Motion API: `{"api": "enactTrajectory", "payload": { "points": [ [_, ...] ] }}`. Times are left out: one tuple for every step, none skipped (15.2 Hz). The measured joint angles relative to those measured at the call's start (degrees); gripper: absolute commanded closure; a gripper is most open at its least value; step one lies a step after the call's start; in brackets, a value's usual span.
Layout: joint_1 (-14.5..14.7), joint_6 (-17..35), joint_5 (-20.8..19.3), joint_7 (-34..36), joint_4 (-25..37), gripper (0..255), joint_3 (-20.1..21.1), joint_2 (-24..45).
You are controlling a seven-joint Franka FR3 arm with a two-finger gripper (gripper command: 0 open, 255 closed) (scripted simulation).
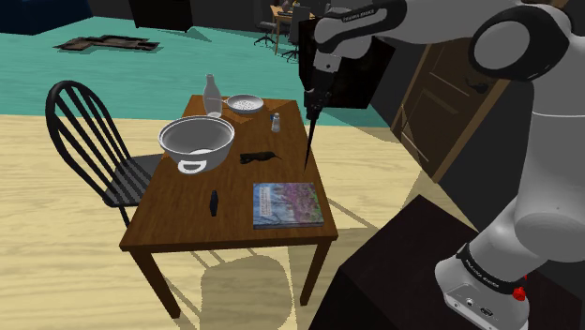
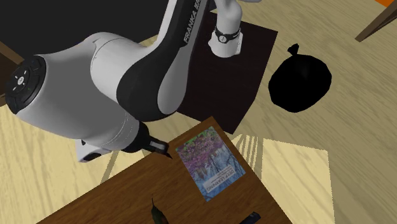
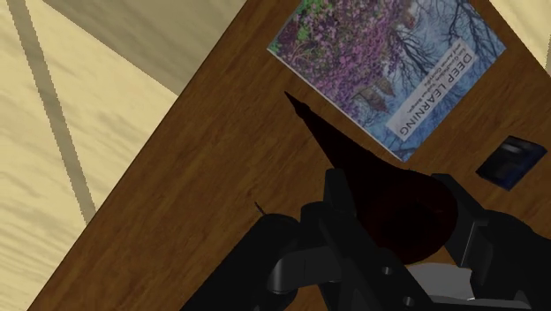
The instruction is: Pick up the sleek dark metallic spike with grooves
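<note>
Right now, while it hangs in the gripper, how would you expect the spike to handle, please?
The spike hangs straight from the gripper, so it is probably stiff. It tapers to a fine tip, so laid on the table it would likely roll in a curve.

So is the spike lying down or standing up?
The spike stands upright, point down: the fingers clasp its thick end over the table. Whether its tip touches the wood, cannot tell.
</note>
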Motion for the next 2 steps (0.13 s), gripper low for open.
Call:
{"api": "enactTrajectory", "payload": {
  "points": [
    [-0.1, -0.7, -0.1, 0.1, 0.6, 255, 0.0, -0.1],
    [-0.1, -1.0, -0.1, 0.1, 0.6, 255, -0.1, -0.4]
  ]
}}
